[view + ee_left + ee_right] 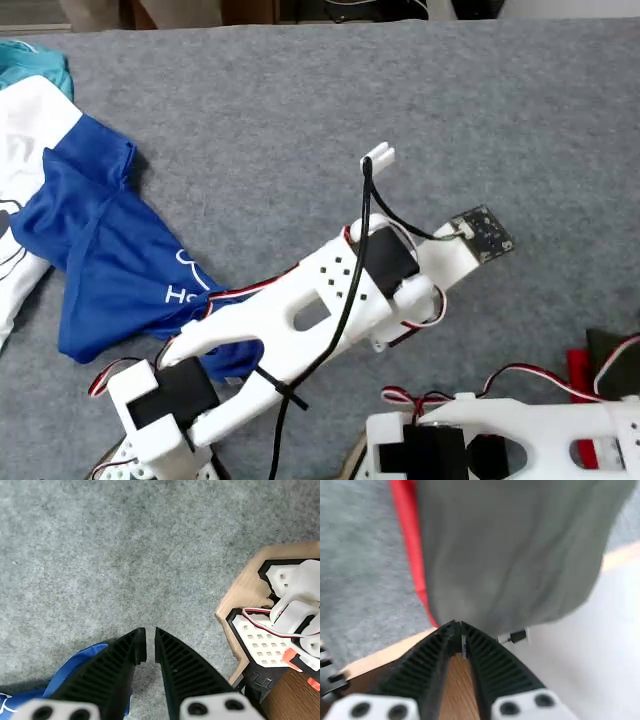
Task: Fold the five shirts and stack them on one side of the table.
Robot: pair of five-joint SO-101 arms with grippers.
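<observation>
High view: a white arm (300, 310) lies over the grey felt table (420, 90), its near end over the blue shirt (100, 250).

Left wrist view: the left gripper (150, 642) is barely parted, holding nothing.

Right wrist view: the right gripper (458, 630) is closed at the grey shirt (510, 550)'s hem; I cannot tell whether it pinches it.

Blue shirt (110, 250): you'll find it unfolded, crumpled in a long diagonal heap on the left side, white print showing. It overlaps the white shirt (25, 130) at the left edge. Teal shirt (35, 65) is bunched at the far-left corner. At the right edge, grey shirt (510, 550) lies over red shirt (407, 545), both loose.
</observation>
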